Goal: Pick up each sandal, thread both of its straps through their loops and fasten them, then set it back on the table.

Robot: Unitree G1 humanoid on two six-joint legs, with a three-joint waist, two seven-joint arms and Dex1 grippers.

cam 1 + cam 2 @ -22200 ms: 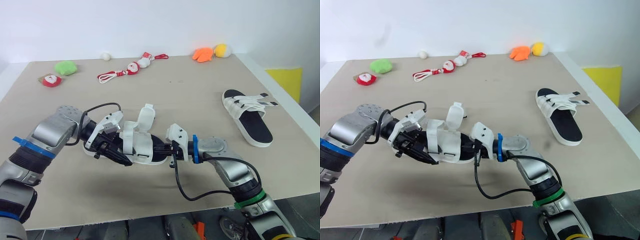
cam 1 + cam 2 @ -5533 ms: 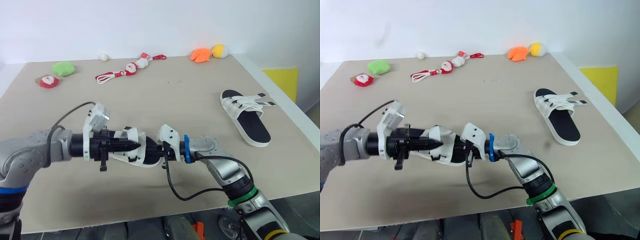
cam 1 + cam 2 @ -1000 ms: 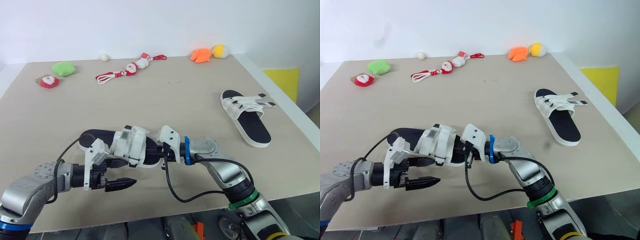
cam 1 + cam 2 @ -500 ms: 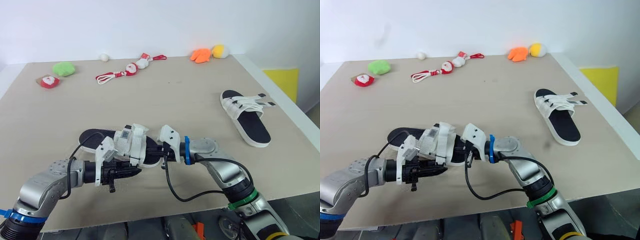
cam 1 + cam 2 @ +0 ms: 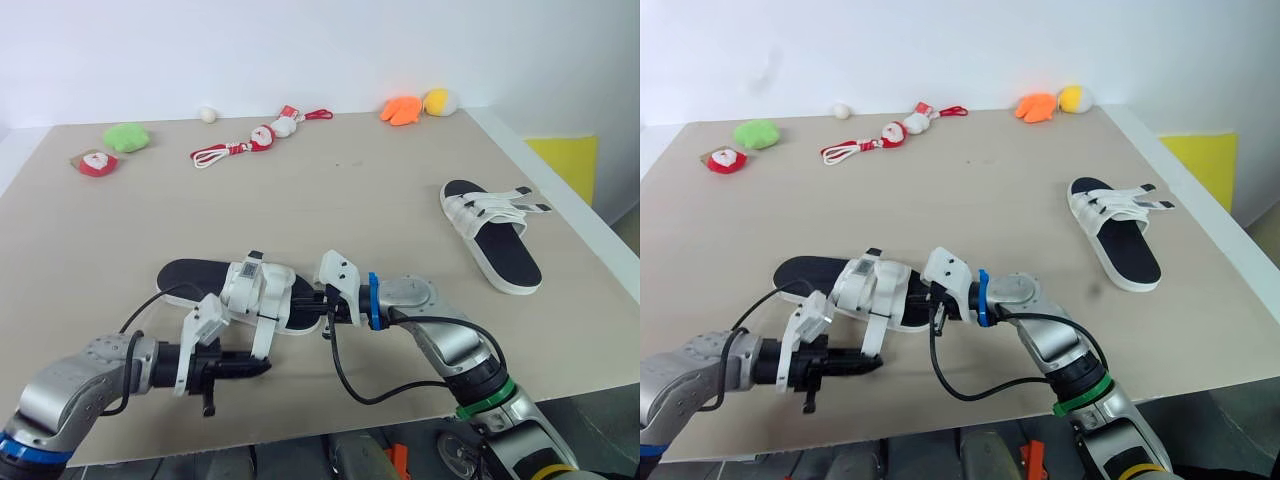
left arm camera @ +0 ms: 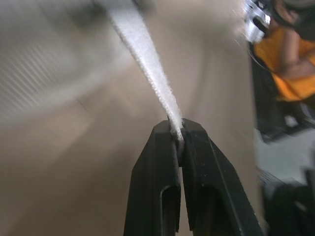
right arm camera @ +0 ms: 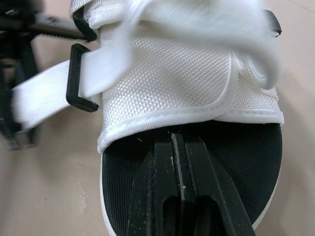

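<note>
Here the left wrist view shows the left gripper (image 6: 177, 135) pinching the white strap (image 6: 142, 46) by its end. The right wrist view shows that strap threaded through a black loop (image 7: 78, 78), with the right gripper (image 7: 178, 142) pressed down on the sandal (image 5: 195, 274), near centre. Its label (image 5: 248, 268) is unreadable.

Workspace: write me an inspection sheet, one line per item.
Surface: beige table, no spills seen.
Job's things: near sandal, one strap running through its black loop; far sandal lying apart, to the right.
Clutter: green plush, red-white toy, corded Santa toys, white ball, orange plush, yellow plush, all along the far edge.
Grippers: left gripper shut on the strap; right gripper shut, pressing down on the near sandal's end.
Cables: black cable looping from the right wrist; second cable at the left wrist.
Surroundings: white wall; yellow panel beyond the right edge.
</note>
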